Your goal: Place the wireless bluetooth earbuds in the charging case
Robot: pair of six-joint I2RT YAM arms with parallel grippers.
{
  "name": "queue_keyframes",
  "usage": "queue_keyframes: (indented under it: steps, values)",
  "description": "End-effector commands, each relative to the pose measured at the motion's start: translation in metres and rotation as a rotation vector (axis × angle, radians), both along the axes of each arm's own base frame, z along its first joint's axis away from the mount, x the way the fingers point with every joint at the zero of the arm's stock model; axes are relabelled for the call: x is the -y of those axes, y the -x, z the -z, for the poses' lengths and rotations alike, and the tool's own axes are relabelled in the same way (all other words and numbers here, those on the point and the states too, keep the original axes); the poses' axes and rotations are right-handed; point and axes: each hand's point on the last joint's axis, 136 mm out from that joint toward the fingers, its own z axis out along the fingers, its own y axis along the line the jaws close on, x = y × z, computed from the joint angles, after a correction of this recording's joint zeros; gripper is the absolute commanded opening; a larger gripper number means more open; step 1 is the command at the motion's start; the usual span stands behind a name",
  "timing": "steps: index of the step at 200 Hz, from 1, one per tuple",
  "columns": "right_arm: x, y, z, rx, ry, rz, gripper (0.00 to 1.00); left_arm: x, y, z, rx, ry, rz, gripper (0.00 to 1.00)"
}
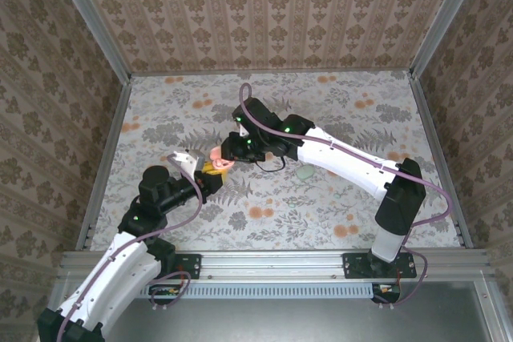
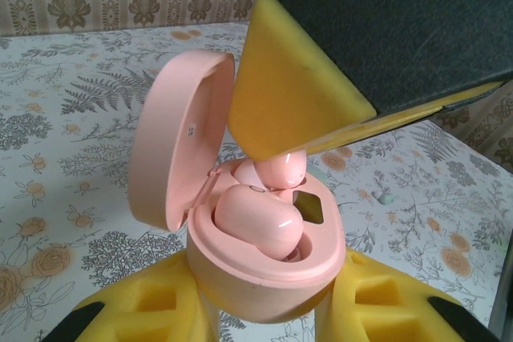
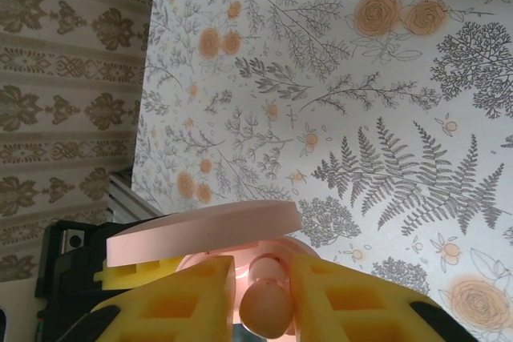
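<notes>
My left gripper (image 2: 268,310) is shut on the pink charging case (image 2: 272,278) and holds it off the table, with the lid (image 2: 180,138) hinged open to the left. One pink earbud (image 2: 260,218) lies in the near slot. My right gripper (image 3: 264,302) is closing on a second earbud (image 3: 266,306), whose lower end is at the far slot under a yellow pad (image 2: 288,102). In the top view both grippers meet at the case (image 1: 218,164), left of the table's middle.
A small pale green object (image 1: 304,171) lies on the floral table to the right of the grippers. Patterned walls stand on three sides. A metal rail (image 1: 272,262) runs along the near edge.
</notes>
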Motion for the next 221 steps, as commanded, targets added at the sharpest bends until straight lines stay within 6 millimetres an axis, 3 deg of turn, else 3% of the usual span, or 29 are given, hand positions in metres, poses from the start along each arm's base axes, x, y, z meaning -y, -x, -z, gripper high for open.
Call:
queue_keyframes:
  steps: [1,49,120,167,221]
  values:
    - [0.004,0.001,-0.004,0.025,0.033,-0.004,0.21,0.002,0.003,-0.024,0.070,0.017,0.023,0.00]
    - [0.014,0.007,-0.013,0.071,0.073,-0.075,0.15,0.003,0.004,-0.024,0.083,0.010,0.032,0.00]
    - [0.031,0.029,-0.040,0.199,0.158,-0.317,0.12,0.010,0.015,-0.021,0.141,-0.022,0.121,0.00]
    - [0.033,0.045,-0.035,0.217,0.208,-0.459,0.11,0.012,0.018,-0.026,0.165,-0.013,0.150,0.00]
    - [0.027,0.048,-0.033,0.246,0.211,-0.510,0.11,0.014,0.021,-0.029,0.166,0.008,0.166,0.00]
